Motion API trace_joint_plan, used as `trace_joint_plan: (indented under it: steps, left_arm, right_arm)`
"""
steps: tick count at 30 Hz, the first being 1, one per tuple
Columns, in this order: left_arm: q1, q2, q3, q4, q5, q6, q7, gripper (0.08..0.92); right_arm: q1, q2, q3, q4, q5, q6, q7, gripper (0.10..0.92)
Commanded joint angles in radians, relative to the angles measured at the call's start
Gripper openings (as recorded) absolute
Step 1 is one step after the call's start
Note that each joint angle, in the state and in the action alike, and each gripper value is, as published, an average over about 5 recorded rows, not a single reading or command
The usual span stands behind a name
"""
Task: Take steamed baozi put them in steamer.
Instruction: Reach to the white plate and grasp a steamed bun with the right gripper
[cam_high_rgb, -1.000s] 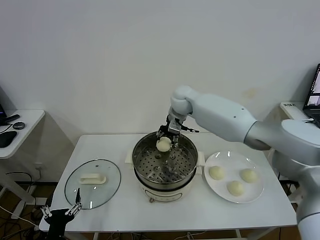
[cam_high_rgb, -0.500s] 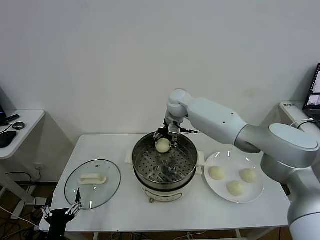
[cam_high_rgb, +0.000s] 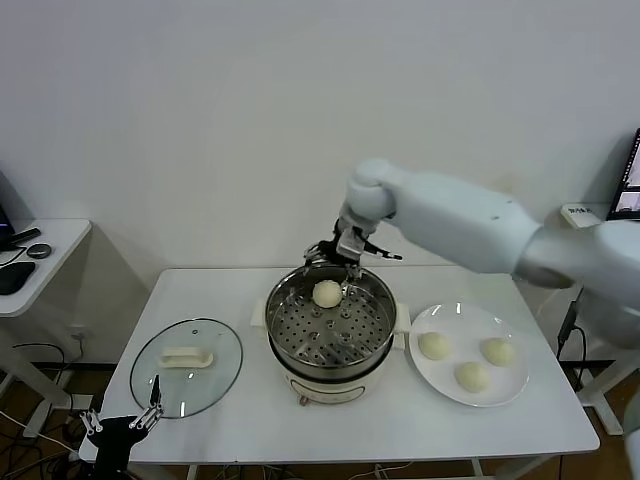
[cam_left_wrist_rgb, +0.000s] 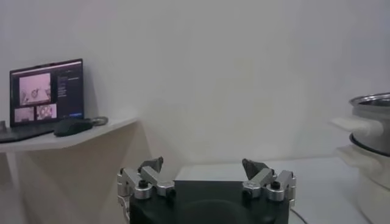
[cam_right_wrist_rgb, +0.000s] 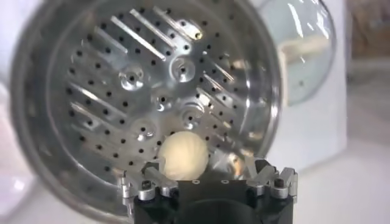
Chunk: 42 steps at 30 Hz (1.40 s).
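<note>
One cream-white baozi lies loose on the perforated tray at the far side of the shiny steamer. My right gripper hangs open just above the pot's far rim, clear of that bun. In the right wrist view the baozi sits on the steamer tray, close to the open, empty right gripper. Three more baozi rest on the white plate right of the pot. My left gripper is parked low at the front left, open.
A round glass lid with a white handle lies on the table left of the steamer; it also shows in the right wrist view. A white side table stands at far left. A laptop sits on a shelf.
My right gripper has let go of the baozi and risen a little toward the far rim. The bun now lies on the tray. The left arm has not moved.
</note>
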Motion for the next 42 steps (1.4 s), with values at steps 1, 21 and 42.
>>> trace_joint_plan:
  steps: [1, 21, 42]
  left_arm:
    - [0.002, 0.010, 0.001, -0.014, -0.001, 0.021, -0.001, 0.823]
    - [-0.003, 0.011, 0.013, -0.006, 0.011, 0.004, 0.003, 0.823]
    - [0.004, -0.005, -0.027, 0.001, 0.019, 0.005, 0.001, 0.823]
  right_arm:
    - [0.117, -0.275, -0.064, 0.278, 0.164, -0.455, -0.078, 0.823]
    - [-0.494, -0.535, 0.331, 0.114, -0.103, -0.385, -0.009, 0.823]
    - [-0.664, -0.164, 0.460, -0.203, -0.275, -0.288, 0.033, 0.822]
